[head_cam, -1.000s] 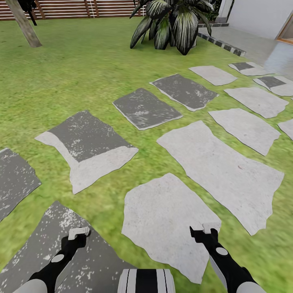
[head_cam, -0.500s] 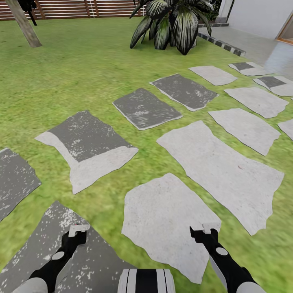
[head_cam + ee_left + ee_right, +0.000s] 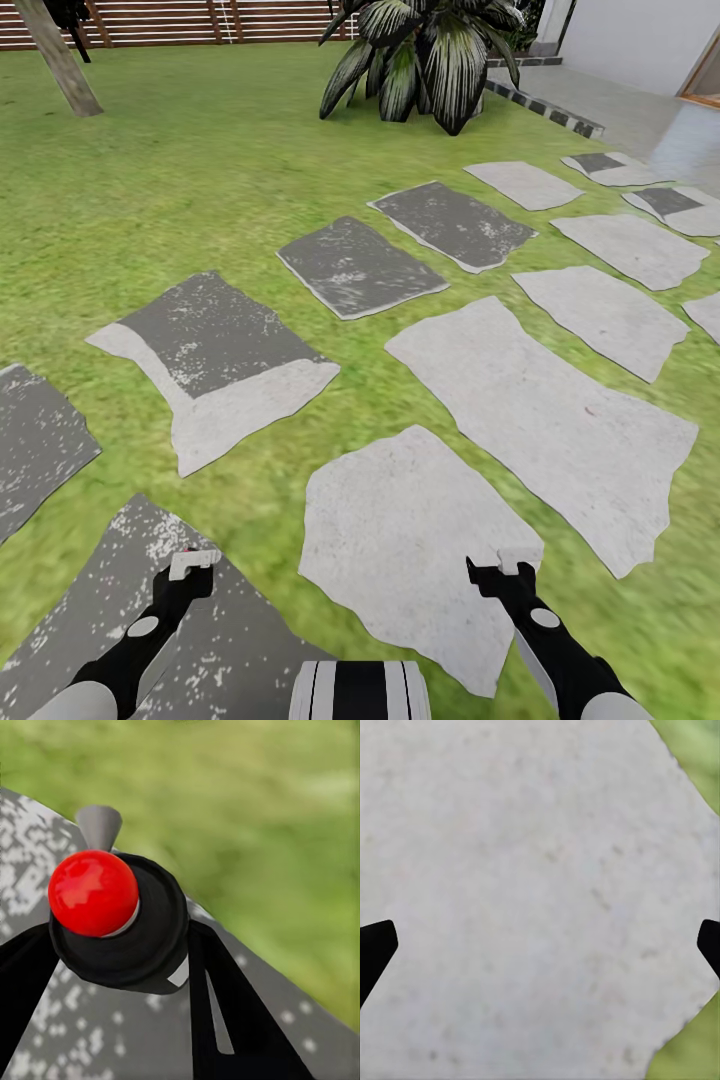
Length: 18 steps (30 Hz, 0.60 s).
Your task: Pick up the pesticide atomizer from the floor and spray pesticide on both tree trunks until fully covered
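Green grass floor [image 3: 200,180] with flat paving slabs, dark grey [image 3: 215,345] and pale [image 3: 545,420], laid in two rows running away from the robot. Left gripper [image 3: 120,945] is clamped on the pesticide atomizer [image 3: 112,919]: black round body with a red knob and a grey cone nozzle sit between the black fingers [image 3: 217,1005], above a speckled dark slab. In the head view the left gripper [image 3: 193,563] hangs low over that dark slab. Right gripper [image 3: 503,563] hangs over a pale slab; its jaws are spread wide with nothing between them. Leaning trunk [image 3: 62,60] stands far left by the slatted fence [image 3: 200,20]. Striped-leaf plant [image 3: 430,55] further right.
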Tool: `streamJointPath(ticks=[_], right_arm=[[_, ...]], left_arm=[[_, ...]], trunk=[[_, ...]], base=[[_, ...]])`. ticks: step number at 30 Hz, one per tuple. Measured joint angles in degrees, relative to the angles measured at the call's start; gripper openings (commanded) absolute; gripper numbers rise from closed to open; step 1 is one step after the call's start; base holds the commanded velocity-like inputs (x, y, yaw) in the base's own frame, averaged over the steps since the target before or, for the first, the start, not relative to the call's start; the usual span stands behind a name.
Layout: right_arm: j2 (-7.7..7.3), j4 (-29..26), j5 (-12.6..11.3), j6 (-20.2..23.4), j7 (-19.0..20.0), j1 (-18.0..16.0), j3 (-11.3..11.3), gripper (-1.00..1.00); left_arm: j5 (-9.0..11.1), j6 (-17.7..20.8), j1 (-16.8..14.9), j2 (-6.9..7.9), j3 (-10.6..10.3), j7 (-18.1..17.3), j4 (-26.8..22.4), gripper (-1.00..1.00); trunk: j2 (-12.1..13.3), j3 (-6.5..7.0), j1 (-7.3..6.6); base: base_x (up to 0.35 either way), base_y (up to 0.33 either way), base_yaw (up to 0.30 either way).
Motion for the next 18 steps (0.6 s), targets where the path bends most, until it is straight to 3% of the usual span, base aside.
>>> streamJointPath(ticks=[9,18], right_arm=[[0.0,0.0,0.0,0.0,0.0,0.0,0.0,1.0],[0.05,0.2,0.1,-0.1,-0.2,0.0,0.0,1.0]], left_arm=[[0.0,0.0,0.0,-0.05,0.0,0.0,0.0,-1.0],[0.0,0.1,0.0,-0.01,0.0,0.0,0.3,-1.0]], trunk=[[0.0,0.0,0.0],[0.1,1.99,-0.24]], base=[[0.0,0.0,0.0],[0.0,0.0,0.0]])
